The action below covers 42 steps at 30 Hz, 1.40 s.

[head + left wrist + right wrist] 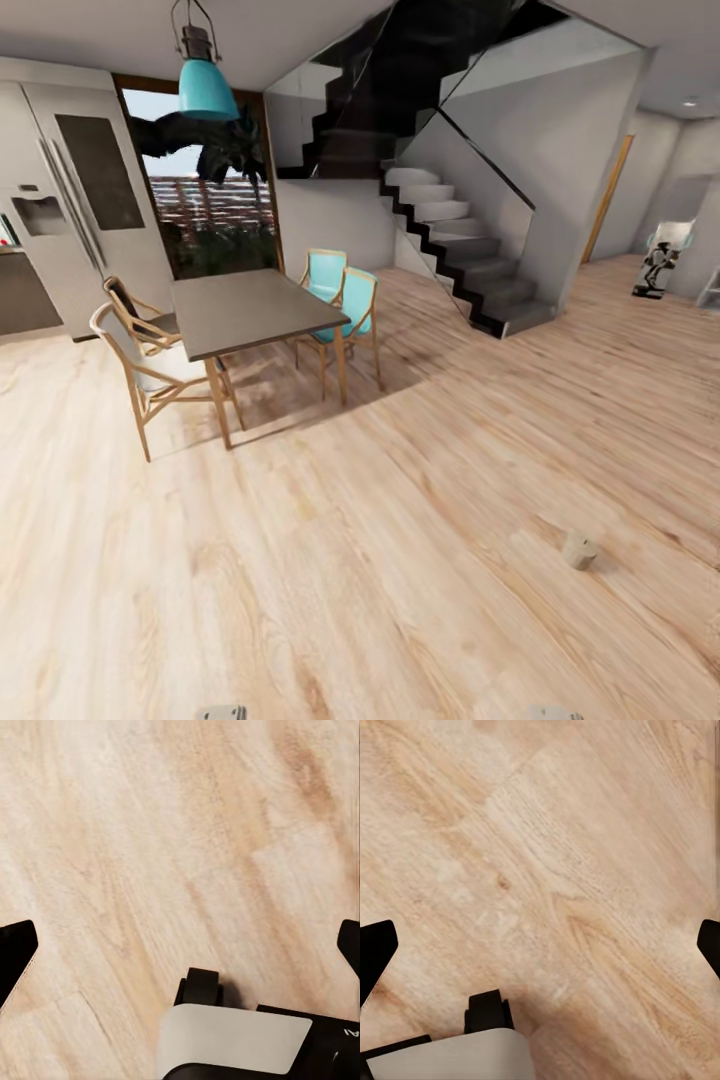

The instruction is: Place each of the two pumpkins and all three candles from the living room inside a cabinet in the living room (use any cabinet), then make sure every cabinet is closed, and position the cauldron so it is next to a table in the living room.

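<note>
We face a dining table [250, 310] ringed by wooden chairs, two with teal backs [345, 295], a staircase [460, 250] beyond. A small beige candle [579, 549] lies alone on the wood floor [360, 560], near right. Both wrist views show our left jaws and right jaws spread wide apart over bare planks, holding nothing.

Pale wood-plank floor [400, 560] with a small beige candle [579, 550], dining table [250, 310], chairs [150, 365].
</note>
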{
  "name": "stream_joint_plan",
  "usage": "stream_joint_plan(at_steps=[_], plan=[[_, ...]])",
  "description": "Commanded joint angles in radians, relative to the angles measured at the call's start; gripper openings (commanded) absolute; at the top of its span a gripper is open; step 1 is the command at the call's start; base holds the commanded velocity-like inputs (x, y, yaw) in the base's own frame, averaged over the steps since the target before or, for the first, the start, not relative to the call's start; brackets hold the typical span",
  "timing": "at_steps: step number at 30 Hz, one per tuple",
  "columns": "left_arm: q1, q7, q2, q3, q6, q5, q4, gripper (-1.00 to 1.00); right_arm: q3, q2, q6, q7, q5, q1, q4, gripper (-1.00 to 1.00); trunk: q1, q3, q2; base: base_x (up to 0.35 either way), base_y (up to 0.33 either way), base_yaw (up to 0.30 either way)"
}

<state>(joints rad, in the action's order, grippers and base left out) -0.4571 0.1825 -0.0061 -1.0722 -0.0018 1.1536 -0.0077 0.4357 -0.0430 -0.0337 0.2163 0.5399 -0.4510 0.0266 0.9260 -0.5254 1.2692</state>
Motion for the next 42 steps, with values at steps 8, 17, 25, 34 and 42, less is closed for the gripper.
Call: stream_joint_plan(at_steps=[8, 17, 25, 34, 42], plan=[[0.000, 0.000, 0.000, 0.000, 0.000, 0.000, 0.000, 1.00, -0.001, 0.000, 0.000, 0.000, 0.004, 0.001, 0.000, 1.00, 0.000, -0.002, 0.000, 0.335, 0.000, -0.255], [0.000, 0.000, 0.000, 0.000, 0.000, 0.000, 0.000, 1.00, -0.003, 0.001, 0.001, 0.000, 0.006, 0.003, 0.000, 1.00, 0.000, -0.015, 0.000, 0.335, 0.000, -0.106], [0.000, 0.000, 0.000, 0.000, 0.000, 0.000, 0.000, 1.00, -0.003, 0.002, 0.001, 0.000, 0.008, 0.003, -0.001, 1.00, 0.000, -0.028, 0.000, 0.335, 0.000, -0.091], [0.000, 0.000, 0.000, 0.000, 0.000, 0.000, 0.000, 1.00, -0.003, 0.002, 0.001, 0.000, 0.008, 0.003, 0.000, 1.00, 0.000, -0.042, 0.000, 0.335, 0.000, -0.101], [0.000, 0.000, 0.000, 0.000, 0.000, 0.000, 0.000, 1.00, -0.003, 0.002, 0.001, 0.000, 0.064, 0.008, -0.001, 1.00, 0.000, -0.054, 0.000, 0.335, 0.000, -0.119]])
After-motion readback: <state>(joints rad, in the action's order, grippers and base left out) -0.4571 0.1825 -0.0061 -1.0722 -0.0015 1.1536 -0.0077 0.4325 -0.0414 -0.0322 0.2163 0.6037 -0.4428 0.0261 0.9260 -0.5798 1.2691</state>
